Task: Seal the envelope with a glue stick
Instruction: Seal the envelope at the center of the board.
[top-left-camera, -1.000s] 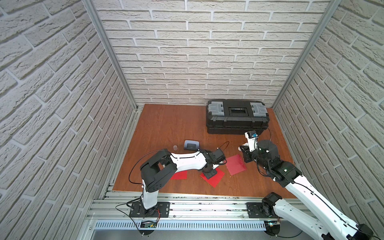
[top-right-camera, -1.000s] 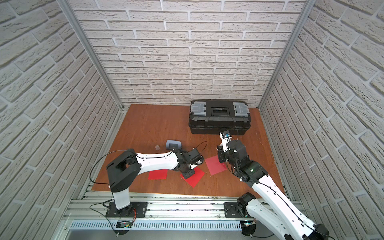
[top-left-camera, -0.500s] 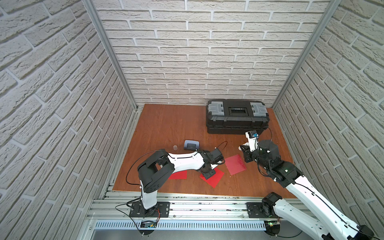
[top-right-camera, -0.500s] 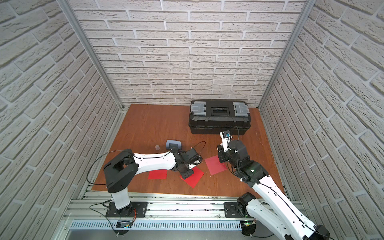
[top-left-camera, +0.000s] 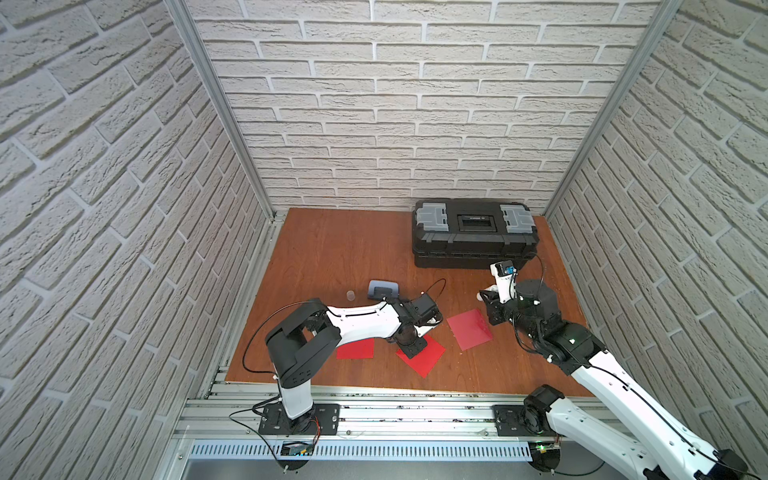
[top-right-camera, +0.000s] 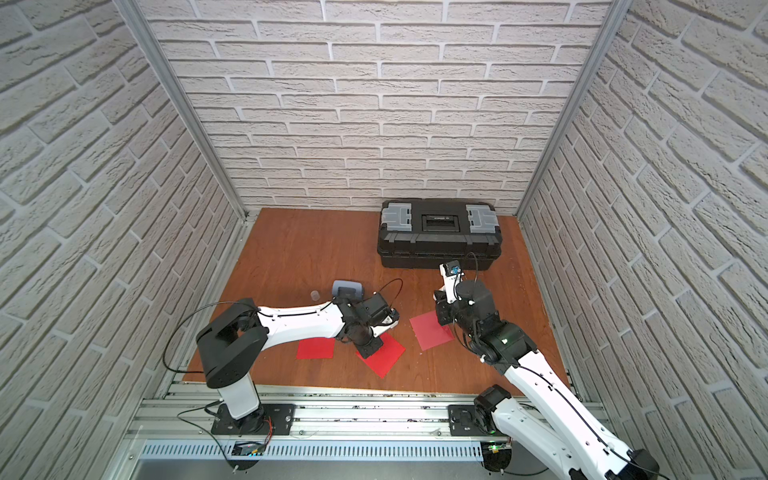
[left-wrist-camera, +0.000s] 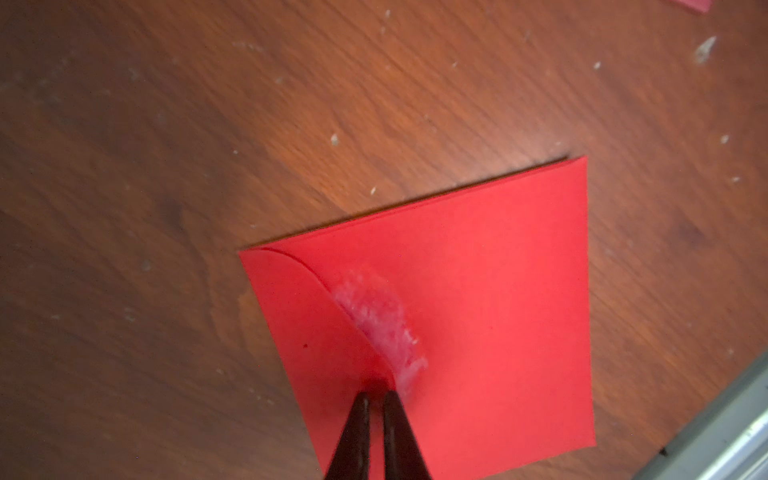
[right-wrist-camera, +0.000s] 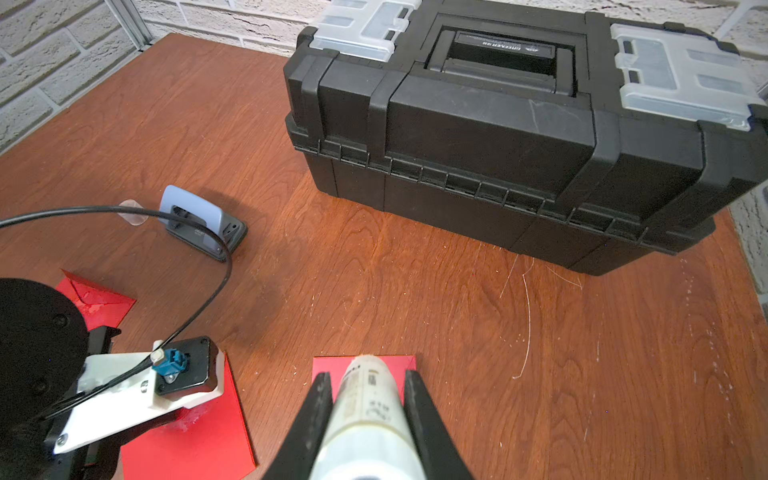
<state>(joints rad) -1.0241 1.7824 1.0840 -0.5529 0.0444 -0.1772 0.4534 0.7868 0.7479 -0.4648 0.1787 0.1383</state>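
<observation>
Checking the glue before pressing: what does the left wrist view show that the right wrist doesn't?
Left wrist only: the flap with the glue smear beside it, and the left tool tips nearly together at its point. Right wrist only: the glue stick clamped in the right tool, the toolbox, the hole punch. Both: the red envelope and the wooden table.

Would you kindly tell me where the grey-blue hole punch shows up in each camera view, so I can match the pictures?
Top view: hole punch left of and nearer than the black toolbox, beside a small clear cap.
Top view: hole punch, same spot.
Left wrist: not in it.
Right wrist: hole punch, partly crossed by a black cable.
Shared landmark: the black toolbox, seen in every view except the left wrist.
</observation>
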